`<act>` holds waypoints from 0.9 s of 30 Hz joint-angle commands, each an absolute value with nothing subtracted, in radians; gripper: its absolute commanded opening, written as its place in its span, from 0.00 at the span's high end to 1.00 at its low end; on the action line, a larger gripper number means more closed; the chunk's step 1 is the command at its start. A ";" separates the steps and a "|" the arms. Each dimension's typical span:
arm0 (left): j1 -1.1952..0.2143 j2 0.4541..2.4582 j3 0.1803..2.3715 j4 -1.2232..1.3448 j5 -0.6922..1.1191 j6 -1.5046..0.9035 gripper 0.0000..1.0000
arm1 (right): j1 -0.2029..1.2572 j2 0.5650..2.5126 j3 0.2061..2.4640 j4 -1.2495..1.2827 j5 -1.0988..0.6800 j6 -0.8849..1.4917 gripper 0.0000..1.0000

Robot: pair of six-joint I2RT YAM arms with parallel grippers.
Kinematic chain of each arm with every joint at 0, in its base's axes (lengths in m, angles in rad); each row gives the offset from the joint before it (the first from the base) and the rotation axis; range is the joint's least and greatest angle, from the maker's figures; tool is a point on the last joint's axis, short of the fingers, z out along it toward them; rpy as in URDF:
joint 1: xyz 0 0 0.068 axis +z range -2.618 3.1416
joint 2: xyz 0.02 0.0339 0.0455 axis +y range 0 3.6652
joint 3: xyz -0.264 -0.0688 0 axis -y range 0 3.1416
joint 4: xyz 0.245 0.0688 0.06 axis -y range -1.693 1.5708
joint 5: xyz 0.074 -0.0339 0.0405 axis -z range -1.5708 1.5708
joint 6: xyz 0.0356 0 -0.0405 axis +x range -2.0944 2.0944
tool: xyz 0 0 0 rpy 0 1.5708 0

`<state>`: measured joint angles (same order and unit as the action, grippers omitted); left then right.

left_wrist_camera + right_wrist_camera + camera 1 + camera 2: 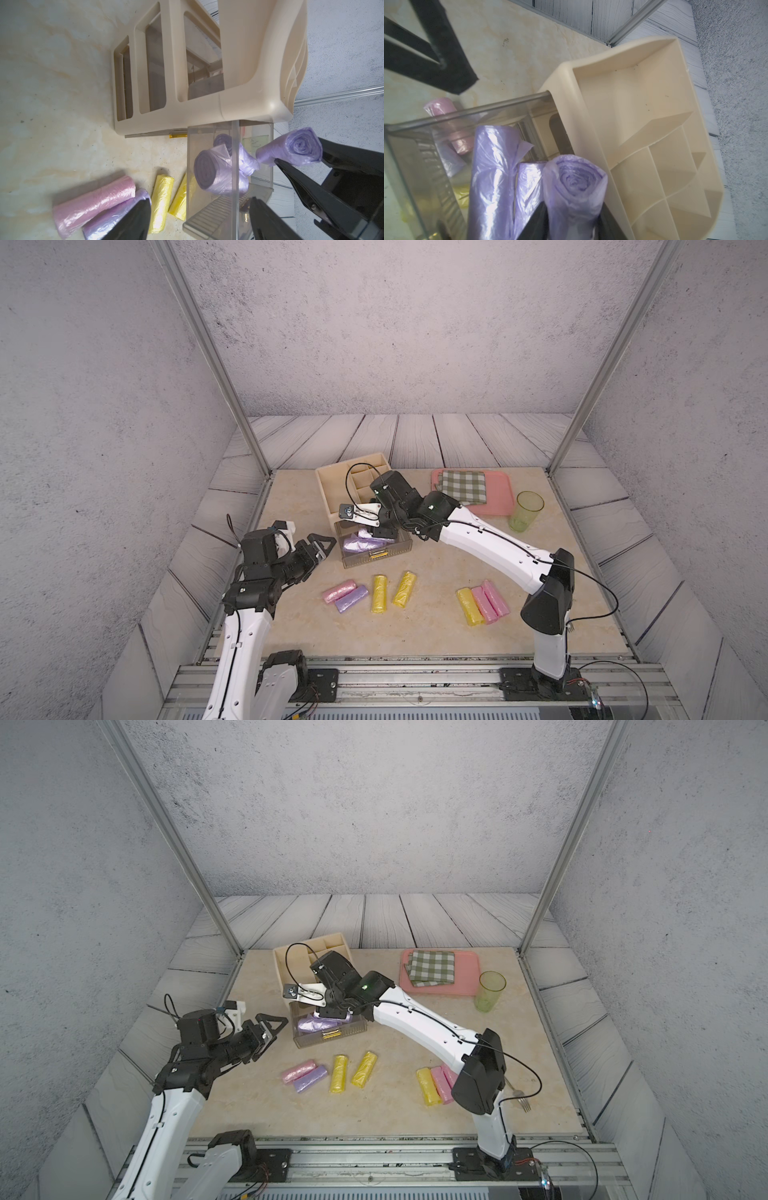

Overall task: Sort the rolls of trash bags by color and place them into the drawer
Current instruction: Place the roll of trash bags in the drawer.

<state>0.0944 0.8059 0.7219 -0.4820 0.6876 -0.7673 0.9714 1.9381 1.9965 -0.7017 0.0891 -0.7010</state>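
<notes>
Your right hand [573, 203] reaches over to the clear drawer [371, 562] and is grasping a purple roll [575, 180] — its dark fingers [536, 220] sit against either side of the roll. You have that roll tilted over the far end of the drawer, close to the beige organizer [332, 489] the drawer is pulled out of. Two other purple rolls [216, 172] lie inside the drawer, one partly across the other.

Your left hand [324, 549] hangs just left of the drawer, released and holding nothing, its fingers spread apart and pointing toward the drawer.

On the surface [415, 639], near of the drawer, you have seven rolls lying flat. A pink roll [340, 590] and a lilac roll [351, 598] touch side by side. Just right of them lie two yellow rolls [379, 593], apart from each other. Further right, by your right arm, a yellow roll [470, 605] and two pink rolls [490, 600] are packed together.

At the far right sits a pink tray [498, 499] with a folded checked cloth [463, 487] on it, and a green cup [527, 511] stands at the tray's near right corner. A fork [521, 1100] shows in a top view — it lies behind your right arm's lower link.
</notes>
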 commanded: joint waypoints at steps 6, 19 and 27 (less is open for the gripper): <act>0.101 0.793 0.715 -0.511 0.669 -0.769 0.19 | 0.968 1.938 1.955 -0.628 0.183 -0.722 0.47; -0.108 0.877 0.744 -0.660 0.345 -0.784 0.35 | 0.967 1.688 1.750 -0.296 0.178 -0.580 0.43; -0.133 0.835 0.630 -0.680 0.260 -0.917 0.37 | 0.966 1.437 1.568 -0.201 0.143 -0.465 0.37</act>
